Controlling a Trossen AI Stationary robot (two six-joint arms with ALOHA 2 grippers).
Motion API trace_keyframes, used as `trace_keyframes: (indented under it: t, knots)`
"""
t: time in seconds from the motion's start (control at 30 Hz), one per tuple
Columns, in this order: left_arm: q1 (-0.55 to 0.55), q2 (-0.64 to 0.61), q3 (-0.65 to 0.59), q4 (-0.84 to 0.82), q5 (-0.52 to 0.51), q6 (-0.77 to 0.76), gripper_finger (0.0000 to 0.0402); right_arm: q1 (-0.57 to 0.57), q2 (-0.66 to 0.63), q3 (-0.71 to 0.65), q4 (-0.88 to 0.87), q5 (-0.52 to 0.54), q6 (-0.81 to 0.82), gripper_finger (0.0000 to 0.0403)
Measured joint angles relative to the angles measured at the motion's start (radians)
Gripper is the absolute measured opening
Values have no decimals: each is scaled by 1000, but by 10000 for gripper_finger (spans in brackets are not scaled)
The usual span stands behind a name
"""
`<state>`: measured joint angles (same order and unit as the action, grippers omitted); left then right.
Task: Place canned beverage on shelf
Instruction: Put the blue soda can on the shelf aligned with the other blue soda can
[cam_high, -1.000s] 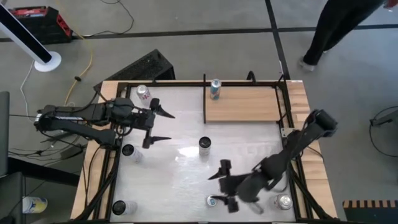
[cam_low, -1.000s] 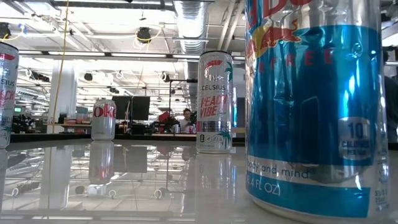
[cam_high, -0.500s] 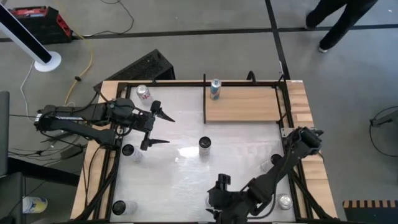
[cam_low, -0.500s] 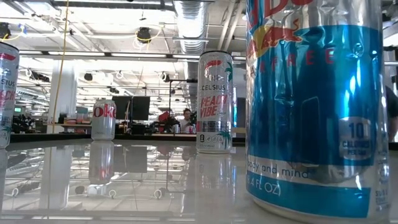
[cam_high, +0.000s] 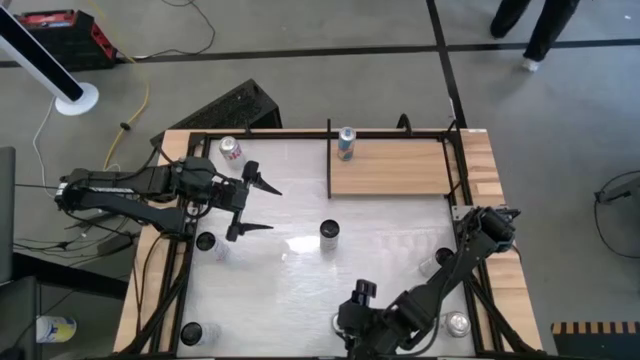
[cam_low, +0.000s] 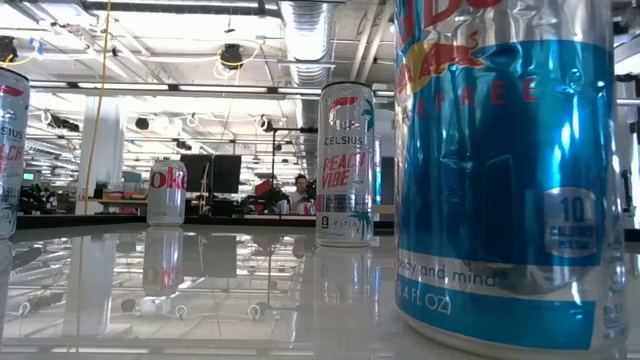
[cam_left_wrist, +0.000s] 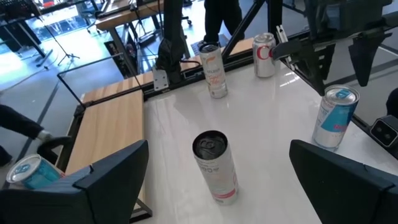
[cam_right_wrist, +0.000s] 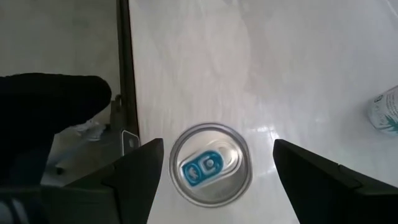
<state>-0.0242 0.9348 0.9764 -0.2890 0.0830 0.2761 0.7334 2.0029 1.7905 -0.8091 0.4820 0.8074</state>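
A blue and silver can (cam_right_wrist: 210, 165) stands upright at the table's near edge; it fills the right of the low view (cam_low: 500, 170). My right gripper (cam_right_wrist: 217, 146) hangs open above it, pointing down, with one finger on each side of the can's top and a gap showing on both sides. In the high view my right gripper (cam_high: 350, 325) covers the can. The tan wood shelf (cam_high: 395, 170) lies at the far right with one blue can (cam_high: 346, 143) standing on its left end. My left gripper (cam_high: 268, 208) is open and empty at the table's left.
A white Celsius can (cam_high: 329, 233) stands mid-table. A Coke can (cam_high: 231, 149) stands at the far left. More cans stand at the left (cam_high: 207, 242), the near left corner (cam_high: 192, 333) and the near right (cam_high: 458, 323). A person's legs (cam_high: 535, 25) show beyond the table.
My right gripper has gone toward the table's near edge and tipped down until it stands over the blue and silver can. The can has stayed in place. The person beyond the table has walked on.
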Motion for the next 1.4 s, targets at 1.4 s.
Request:
trace_keyframes:
  t: [1.4]
  knots:
    - [0, 0, 1, -16, 0, 2, 375, 9, -3, -2, -119, -6, 36, 263]
